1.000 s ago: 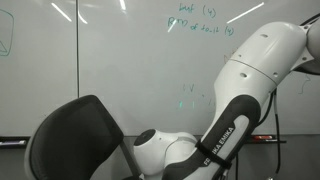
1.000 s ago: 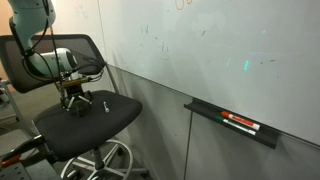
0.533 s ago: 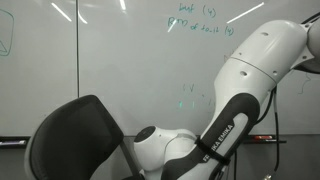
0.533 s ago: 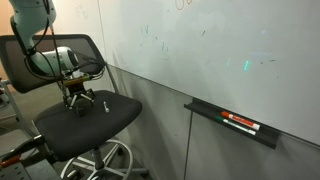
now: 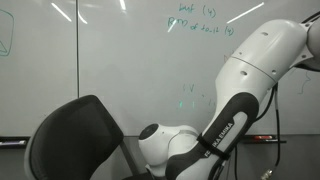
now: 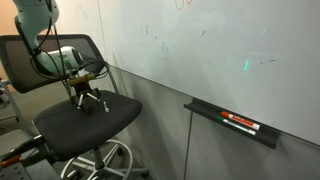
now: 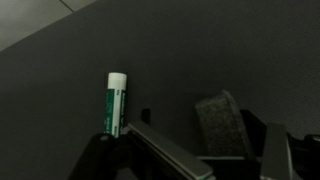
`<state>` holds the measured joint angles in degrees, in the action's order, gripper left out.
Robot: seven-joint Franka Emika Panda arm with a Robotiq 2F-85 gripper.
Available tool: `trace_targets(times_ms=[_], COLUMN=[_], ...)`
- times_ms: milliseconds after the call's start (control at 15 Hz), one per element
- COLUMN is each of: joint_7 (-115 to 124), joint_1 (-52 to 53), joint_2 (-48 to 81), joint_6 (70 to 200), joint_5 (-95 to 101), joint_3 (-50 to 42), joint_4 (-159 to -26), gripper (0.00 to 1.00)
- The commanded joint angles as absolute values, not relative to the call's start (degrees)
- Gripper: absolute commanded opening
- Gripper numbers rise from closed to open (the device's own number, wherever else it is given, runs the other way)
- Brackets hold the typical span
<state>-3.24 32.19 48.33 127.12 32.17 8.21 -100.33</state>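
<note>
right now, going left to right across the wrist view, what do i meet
green and white marker → grey block, both on the dark chair seat

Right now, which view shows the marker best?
The wrist view: the marker is near and sharp, with white cap and green label. In an exterior view it is too small to tell beside the gripper over the chair. In an exterior view the arm hides it.

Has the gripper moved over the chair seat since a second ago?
Yes. In an exterior view the gripper has slid right over the chair seat, away from the backrest and toward the whiteboard.
</note>
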Motion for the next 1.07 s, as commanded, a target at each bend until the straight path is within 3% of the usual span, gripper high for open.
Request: trace_targets(times_ms=[0,467,1000], joint_7=[-3.8,-3.4,-3.0], joint_1=[31.9,30.5,28.7], joint_2=[45.9,42.9,39.5], joint_6=[125.9,126.1,125.2], joint_5=[33.6,36.3,40.6], joint_3=[8.0,7.8,7.1], joint_4=[-102.1,-103.9,-106.5], gripper=[0.58,0.07,0.08])
